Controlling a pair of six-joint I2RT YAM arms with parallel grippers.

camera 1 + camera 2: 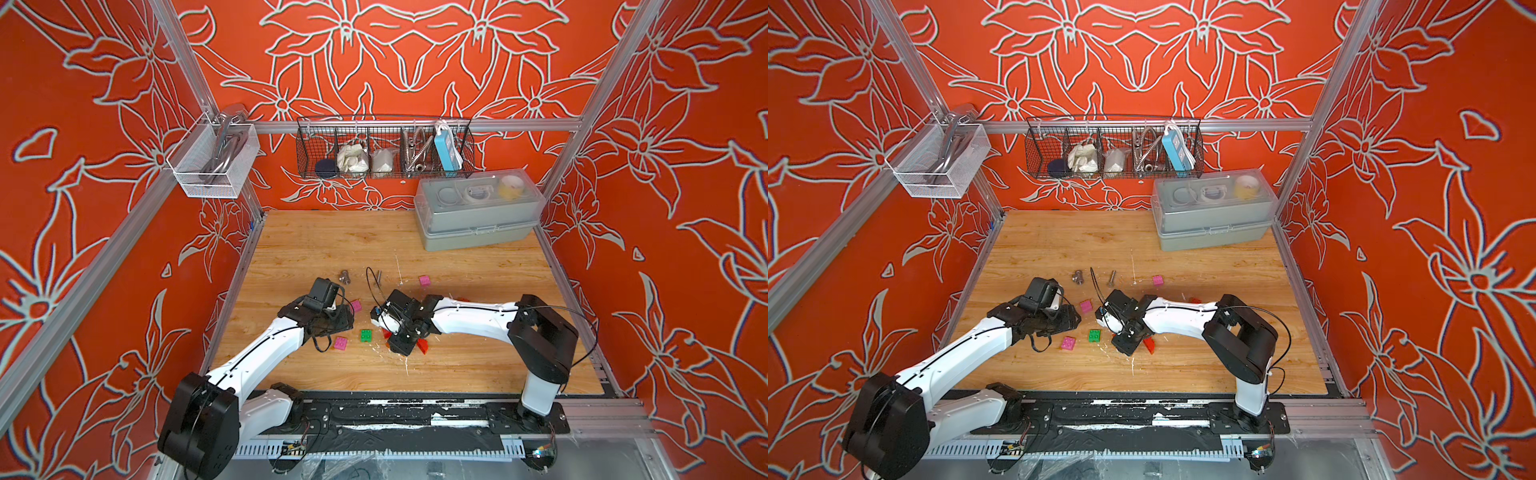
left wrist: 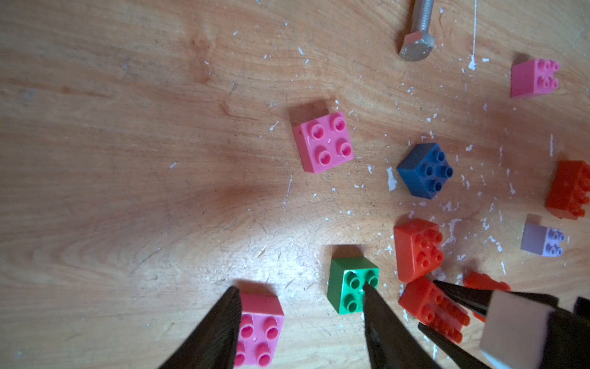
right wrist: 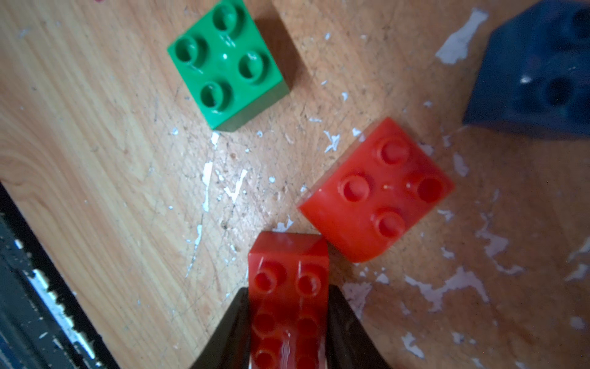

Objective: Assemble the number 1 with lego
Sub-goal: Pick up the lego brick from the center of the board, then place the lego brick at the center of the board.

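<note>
My right gripper [image 3: 289,300] is shut on a long red lego brick [image 3: 289,287], one finger against each long side, low over the table [image 1: 332,249]. A square red brick [image 3: 376,188] lies just beyond its tip, with a green brick [image 3: 226,64] and a blue brick [image 3: 536,73] farther off. My left gripper [image 2: 300,292] is open; a pink brick [image 2: 260,326] lies between its fingers, close to one of them. In that view I also see another pink brick [image 2: 322,140], a lilac brick [image 2: 542,239] and the right gripper's fingers [image 2: 463,294]. In both top views the grippers [image 1: 401,347] [image 1: 1073,320] stand close together mid-table.
Two grey bolts [image 1: 344,276] [image 1: 378,276] lie behind the grippers, and a lone pink brick [image 1: 424,281] to their right. A grey lidded box [image 1: 478,212] stands at the back right. A wire basket [image 1: 384,147] hangs on the back wall. White flecks litter the wood.
</note>
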